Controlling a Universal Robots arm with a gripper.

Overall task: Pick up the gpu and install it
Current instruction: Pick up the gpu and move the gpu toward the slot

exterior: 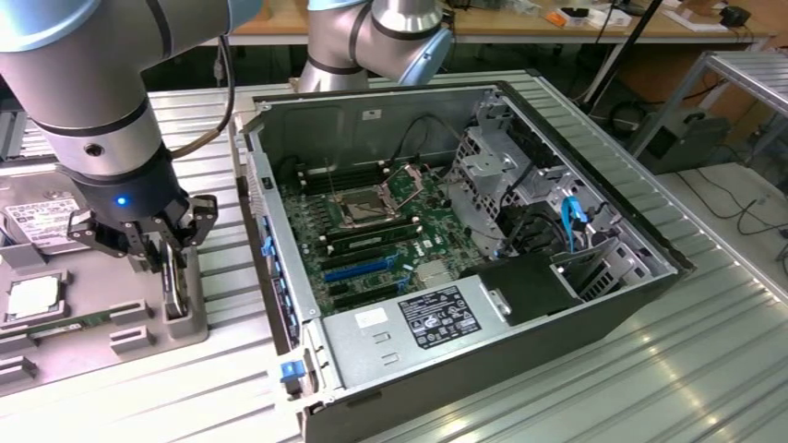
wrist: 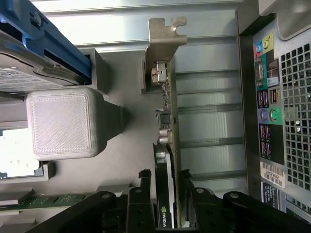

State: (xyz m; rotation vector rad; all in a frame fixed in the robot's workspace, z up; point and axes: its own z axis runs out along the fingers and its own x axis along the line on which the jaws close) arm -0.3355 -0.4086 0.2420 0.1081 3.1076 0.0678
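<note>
Lower left of the exterior view: a grey holder tray (exterior: pixel 87 355) lies on the ribbed metal worktop (exterior: pixel 689 351). The graphics card (exterior: pixel 179 300) stands on edge in a slot on the tray's side nearest the computer case (exterior: pixel 407 388). The claw (exterior: pixel 166 272) hangs directly over the card, spread, with one finger (wrist: pixel 141 199) on each side. Whether the fingers touch the card cannot be told.

In the wrist view the graphics card (wrist: pixel 165 145) runs out from between the fingers, its pale bracket (wrist: pixel 160 43) at the end away from the claw (wrist: pixel 166 174).

Further left on the tray lie a memory stick (exterior: pixel 62 323) and a hard drive (exterior: pixel 37 217).

Centre frame: the case lies on its side, open, with the motherboard (exterior: pixel 369 231) exposed.

Upper centre: the arm's base (exterior: pixel 369 37).
</note>
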